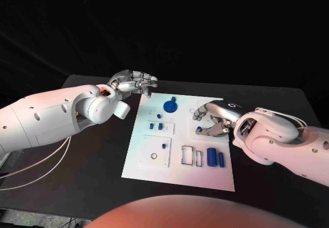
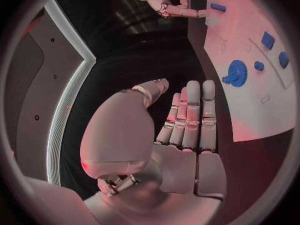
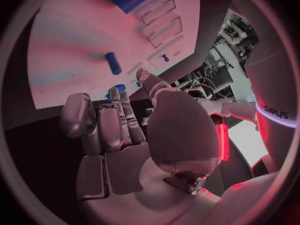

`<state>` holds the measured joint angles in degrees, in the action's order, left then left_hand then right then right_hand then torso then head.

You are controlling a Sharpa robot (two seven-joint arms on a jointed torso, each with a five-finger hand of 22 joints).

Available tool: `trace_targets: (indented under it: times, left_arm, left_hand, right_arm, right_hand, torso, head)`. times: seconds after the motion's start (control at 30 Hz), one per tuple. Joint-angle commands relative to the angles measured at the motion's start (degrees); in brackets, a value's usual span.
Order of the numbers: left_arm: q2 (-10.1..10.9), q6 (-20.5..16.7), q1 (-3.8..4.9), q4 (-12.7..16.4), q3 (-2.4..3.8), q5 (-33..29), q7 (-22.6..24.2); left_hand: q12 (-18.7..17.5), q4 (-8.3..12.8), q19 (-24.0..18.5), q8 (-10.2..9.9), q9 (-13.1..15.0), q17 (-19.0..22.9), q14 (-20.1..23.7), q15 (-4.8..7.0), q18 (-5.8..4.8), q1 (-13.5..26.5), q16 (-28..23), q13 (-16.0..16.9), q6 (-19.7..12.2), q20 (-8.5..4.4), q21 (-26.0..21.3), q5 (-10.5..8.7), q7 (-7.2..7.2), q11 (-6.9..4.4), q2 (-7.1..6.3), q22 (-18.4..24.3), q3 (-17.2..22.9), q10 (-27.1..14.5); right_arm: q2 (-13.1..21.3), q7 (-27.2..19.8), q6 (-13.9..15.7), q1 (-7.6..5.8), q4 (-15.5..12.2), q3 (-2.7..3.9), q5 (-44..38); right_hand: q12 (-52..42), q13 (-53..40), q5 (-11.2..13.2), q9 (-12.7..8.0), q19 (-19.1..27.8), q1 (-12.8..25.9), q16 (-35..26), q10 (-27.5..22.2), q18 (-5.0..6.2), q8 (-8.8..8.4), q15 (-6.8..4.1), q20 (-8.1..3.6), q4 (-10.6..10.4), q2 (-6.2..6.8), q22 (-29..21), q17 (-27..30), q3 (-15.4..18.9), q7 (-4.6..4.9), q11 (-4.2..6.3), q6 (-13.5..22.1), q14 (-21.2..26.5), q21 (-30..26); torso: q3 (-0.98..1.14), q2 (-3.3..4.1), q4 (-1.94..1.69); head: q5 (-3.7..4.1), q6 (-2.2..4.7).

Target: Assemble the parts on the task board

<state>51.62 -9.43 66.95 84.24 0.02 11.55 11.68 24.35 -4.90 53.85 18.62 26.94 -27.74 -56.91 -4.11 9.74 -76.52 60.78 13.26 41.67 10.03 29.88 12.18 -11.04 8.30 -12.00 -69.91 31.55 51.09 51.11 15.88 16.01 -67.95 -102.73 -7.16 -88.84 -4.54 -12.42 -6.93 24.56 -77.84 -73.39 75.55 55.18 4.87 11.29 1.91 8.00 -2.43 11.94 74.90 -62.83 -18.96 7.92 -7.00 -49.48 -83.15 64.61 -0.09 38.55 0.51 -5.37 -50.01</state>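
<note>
Only the right hand is over the task board [image 1: 179,166]: it hangs low above its far right part with fingers curled downward, and a small blue part [image 1: 198,128] sits right at its fingertips, though I cannot tell whether it is pinched or merely touched. Off the board's far left corner, the left hand [image 1: 134,80] hovers with fingers straight, side by side and holding nothing, and the round blue gear-like part [image 1: 170,104] lies on the board between the two hands, nearer the left. Closer to the robot than the right hand, two blue cylinders [image 1: 217,157] lie side by side near the board's right edge.
</note>
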Motion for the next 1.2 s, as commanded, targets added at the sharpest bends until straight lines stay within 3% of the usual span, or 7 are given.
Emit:
trace_targets:
  times: [0.03, 0.07, 0.13, 0.17, 0.63, 0.87, 1.2]
  left_arm:
    - [-0.11, 0.98, 0.04, 0.08, 0.04, 0.1, 0.39]
    - [-0.13, 1.01, 0.04, 0.07, 0.03, 0.1, 0.41]
    - [-0.24, 1.07, 0.04, 0.02, 0.03, 0.1, 0.42]
    - [-0.33, 1.08, 0.03, -0.02, 0.03, 0.1, 0.43]
    - [-0.7, 1.37, 0.03, -0.28, 0.0, 0.1, 0.29]
    - [-0.62, 1.43, 0.03, -0.19, -0.01, 0.1, 0.22]
    - [-0.42, 1.42, 0.04, -0.1, -0.01, 0.1, 0.15]
  left_hand:
    - [-0.04, 0.11, -0.39, 0.29, 0.07, 0.08, 0.32, 0.04, 0.6, 0.52, -0.38, -0.07, -0.21, 0.06, -0.34, 0.17, -0.75, -0.08, 0.17, 0.1, -0.28, -0.45]
    - [-0.04, 0.11, -0.39, 0.29, 0.07, 0.08, 0.32, 0.04, 0.6, 0.52, -0.38, -0.07, -0.21, 0.06, -0.34, 0.17, -0.75, -0.08, 0.17, 0.1, -0.28, -0.45]
    - [-0.04, 0.11, -0.39, 0.29, 0.07, 0.08, 0.32, 0.04, 0.6, 0.52, -0.38, -0.07, -0.21, 0.06, -0.34, 0.17, -0.75, -0.08, 0.17, 0.1, -0.28, -0.45]
    - [-0.04, 0.11, -0.39, 0.29, 0.07, 0.08, 0.32, 0.04, 0.6, 0.52, -0.38, -0.07, -0.21, 0.06, -0.34, 0.17, -0.75, -0.08, 0.17, 0.1, -0.28, -0.45]
    - [-0.01, 0.12, -0.39, 0.35, 0.08, 0.08, 0.32, 0.04, 0.61, 0.52, -0.38, -0.07, -0.25, 0.07, -0.35, 0.16, -0.75, -0.08, 0.19, 0.12, -0.28, -0.47]
    - [0.04, 0.12, -0.37, 0.47, 0.09, 0.08, 0.32, 0.03, 0.61, 0.53, -0.39, -0.08, -0.32, 0.09, -0.38, 0.13, -0.76, -0.07, 0.25, 0.17, -0.29, -0.5]
    - [0.06, 0.12, -0.37, 0.5, 0.09, 0.08, 0.31, 0.02, 0.61, 0.54, -0.39, -0.08, -0.34, 0.09, -0.38, 0.12, -0.76, -0.07, 0.26, 0.18, -0.29, -0.5]
  right_arm:
    - [0.97, 0.44, -3.81, -0.47, 0.94, -0.04, 2.35]
    - [1.21, 0.29, -4.07, -0.61, 1.28, -0.03, 1.97]
    - [1.45, -0.06, -4.37, -0.69, 1.9, -0.04, 1.28]
    - [1.45, -0.27, -4.46, -0.62, 2.21, -0.06, 1.03]
    - [-1.24, -1.82, -5.47, 0.74, 4.52, -0.36, 0.73]
    - [-2.48, -1.71, -5.27, 0.98, 5.11, -0.47, 0.82]
    - [-3.32, -1.43, -5.06, 1.32, 5.69, -0.51, 0.72]
  right_hand:
    - [-0.32, 1.94, 0.66, -1.35, 1.02, -4.71, -0.72, -2.41, 1.04, -0.83, 0.66, 0.38, -5.37, 0.61, 3.81, 1.5, 6.12, -0.35, -0.6, 1.25, 0.32, -3.03]
    - [-0.79, 2.87, 0.71, -1.9, 0.95, -7.42, -0.69, -2.86, 1.07, -0.83, 0.77, 0.5, -9.32, 1.19, 3.63, 1.73, 7.48, -0.42, -0.74, 1.31, 0.41, -3.43]
    - [-1.45, 3.89, 0.82, -2.46, 0.75, -10.17, -0.38, -3.01, 1.07, -0.76, 0.75, 0.47, -13.33, 1.81, 3.56, 1.54, 8.25, -0.48, -0.71, 1.37, 0.29, -3.62]
    - [-1.57, 4.06, 0.93, -2.54, 0.71, -10.71, -0.11, -3.0, 1.08, -0.73, 0.72, 0.45, -13.75, 1.8, 3.52, 1.13, 8.19, -0.45, -0.69, 1.36, 0.14, -3.7]
    - [-3.82, 4.89, 1.05, -3.25, -1.32, -12.33, 1.33, 0.43, 0.51, 0.2, -0.14, -0.29, -13.72, 0.21, 4.72, -0.9, 5.06, 0.38, 0.34, -0.52, -1.04, -0.76]
    - [-4.53, 4.89, 0.56, -4.3, -3.44, -11.49, 2.25, 5.74, -0.36, 0.66, -1.14, -1.25, -13.06, -0.27, 6.74, -1.99, 0.21, 0.82, 1.49, -2.72, -1.65, 3.61]
    - [-3.66, 4.79, 0.03, -4.08, -5.36, -9.45, 2.46, 11.39, -1.27, 2.4, -1.78, -1.85, -11.91, 0.12, 8.96, -1.65, -7.43, 0.27, 2.27, -7.52, -1.76, 8.29]
  torso:
    - [-0.12, -0.15, 0.22]
    - [-0.14, -0.16, 0.23]
    - [-0.11, -0.15, 0.23]
    - [-0.08, -0.12, 0.14]
    - [-0.2, -0.07, 0.16]
    - [-0.23, -0.03, 0.12]
    - [-0.18, -0.09, 0.21]
  head:
    - [0.43, 0.01]
    - [0.45, 0.01]
    - [0.58, 0.01]
    - [0.72, 0.01]
    - [0.25, 0.01]
    - [0.22, 0.01]
    - [0.11, 0.01]
